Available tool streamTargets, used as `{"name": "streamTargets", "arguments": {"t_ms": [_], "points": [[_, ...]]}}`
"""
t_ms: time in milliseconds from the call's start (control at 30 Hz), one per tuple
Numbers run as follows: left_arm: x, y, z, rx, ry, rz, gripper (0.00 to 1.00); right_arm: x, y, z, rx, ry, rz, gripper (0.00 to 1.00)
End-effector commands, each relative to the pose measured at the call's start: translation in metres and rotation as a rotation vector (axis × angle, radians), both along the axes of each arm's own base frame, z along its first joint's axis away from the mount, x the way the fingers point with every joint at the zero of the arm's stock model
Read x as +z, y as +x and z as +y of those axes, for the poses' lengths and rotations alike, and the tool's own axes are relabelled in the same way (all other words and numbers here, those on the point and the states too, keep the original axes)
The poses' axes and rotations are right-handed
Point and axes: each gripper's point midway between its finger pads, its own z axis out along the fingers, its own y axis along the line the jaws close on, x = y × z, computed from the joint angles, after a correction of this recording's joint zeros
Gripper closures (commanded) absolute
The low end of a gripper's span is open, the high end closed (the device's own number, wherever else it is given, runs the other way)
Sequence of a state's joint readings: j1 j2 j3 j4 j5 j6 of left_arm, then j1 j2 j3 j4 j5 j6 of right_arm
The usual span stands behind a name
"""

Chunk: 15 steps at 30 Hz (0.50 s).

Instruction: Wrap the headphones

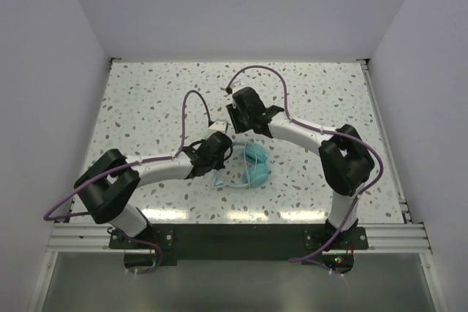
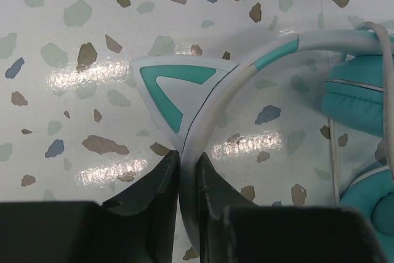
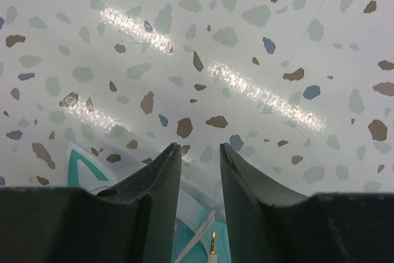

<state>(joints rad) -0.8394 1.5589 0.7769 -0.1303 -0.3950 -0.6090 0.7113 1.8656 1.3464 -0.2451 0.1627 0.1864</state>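
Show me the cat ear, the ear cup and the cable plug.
cat ear (image 2: 175, 87), left wrist view, middle of its face.
ear cup (image 2: 360, 100), left wrist view, teal cushion.
cable plug (image 3: 213, 242), right wrist view, gold tip.

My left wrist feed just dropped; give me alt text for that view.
The left gripper clamps the headphones by the pale headband beside a pointed cat ear. Teal ear cups and the thin cable lie at right on the speckled table.

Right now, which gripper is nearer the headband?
Left. The left gripper is shut on the headband beside a cat ear; the right gripper hovers open nearby, gripping nothing.
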Motion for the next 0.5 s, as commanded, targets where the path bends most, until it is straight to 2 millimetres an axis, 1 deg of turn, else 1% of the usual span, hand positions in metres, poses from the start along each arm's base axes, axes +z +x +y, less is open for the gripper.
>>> {"name": "streamTargets", "arguments": {"t_ms": [0,133,200,400,467], "points": [[0.041,0.017,-0.022,0.004,-0.098,-0.090,0.75,0.015,0.010,0.004,-0.008,0.014,-0.019,0.61],[0.047,0.020,-0.025,-0.002,-0.105,-0.103,0.69,0.021,0.011,0.004,-0.009,0.018,-0.020,0.55],[0.050,0.021,-0.024,0.000,-0.104,-0.107,0.68,0.025,0.011,0.003,-0.009,0.021,-0.024,0.53],[0.053,0.023,-0.020,0.006,-0.087,-0.120,0.64,0.037,0.010,-0.002,-0.020,0.023,-0.039,0.52],[0.054,0.024,-0.019,0.006,-0.083,-0.124,0.63,0.046,0.010,-0.004,-0.027,0.029,-0.056,0.52]]}}
